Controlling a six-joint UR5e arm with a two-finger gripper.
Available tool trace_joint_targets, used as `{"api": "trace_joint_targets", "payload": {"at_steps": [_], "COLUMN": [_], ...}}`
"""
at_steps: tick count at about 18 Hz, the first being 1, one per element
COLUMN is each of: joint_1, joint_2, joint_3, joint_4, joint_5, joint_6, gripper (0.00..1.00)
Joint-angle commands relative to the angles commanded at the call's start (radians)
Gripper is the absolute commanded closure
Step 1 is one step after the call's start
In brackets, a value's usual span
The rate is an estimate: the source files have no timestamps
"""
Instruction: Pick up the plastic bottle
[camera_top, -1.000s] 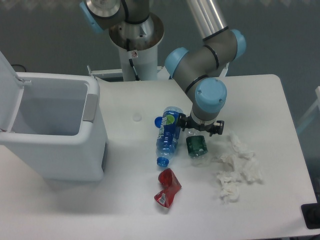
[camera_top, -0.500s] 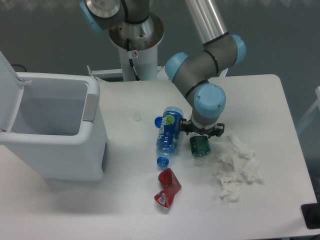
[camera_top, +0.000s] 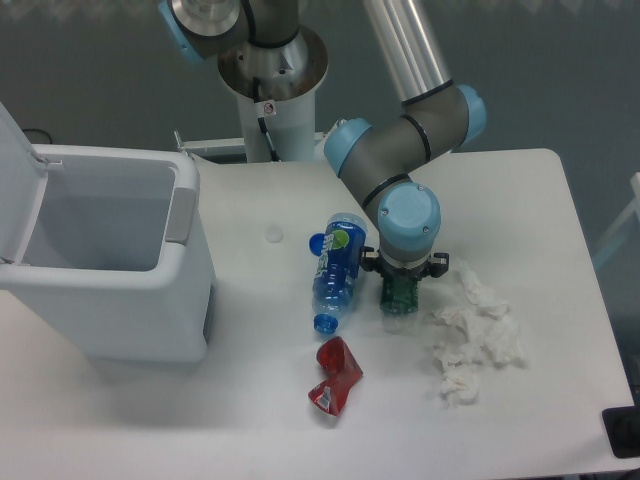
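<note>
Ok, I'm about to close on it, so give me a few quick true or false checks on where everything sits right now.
1. The gripper is directly over the plastic bottle. True.
2. The blue bottle stands upright. False: it lies on its side on the table.
3. The red can lies nearer the front edge than both bottles. True.
4. The crumpled tissue is inside the bin. False: it lies on the table, beside the plastic bottle.

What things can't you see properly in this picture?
- The gripper: the arm's blue wrist cap hides its upper part; its fingers show, but open or shut cannot be told.
- The plastic bottle: its upper part is under the wrist; whether it is gripped is unclear.
- The white bin: cut off at the left edge, its floor hidden by its walls.
- The dark object: cut off at the right edge.
</note>
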Motion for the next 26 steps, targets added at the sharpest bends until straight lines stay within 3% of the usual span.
{"api": "trace_joint_targets", "payload": {"at_steps": [12, 14, 15, 17, 22, 26], "joint_1": [0.0, -0.003, -0.003, -0.005, -0.006, -0.017], "joint_2": [0.043, 0.063, 0.075, 0.095, 0.121, 0.143], "joint_3": [0.147, 0.169, 0.176, 0.198, 0.275, 0.279], "joint_4": [-0.029, -0.029, -0.031, -0.064, -0.245, -0.258], "joint_5": [-0.012, -0.015, -0.031, -0.06, -0.074, -0.097], "joint_6": [0.02, 0.061, 0.087, 0.17, 0.336, 0.339], "gripper": [0.63, 0.64, 0.71, 0.75, 0.75, 0.74]}}
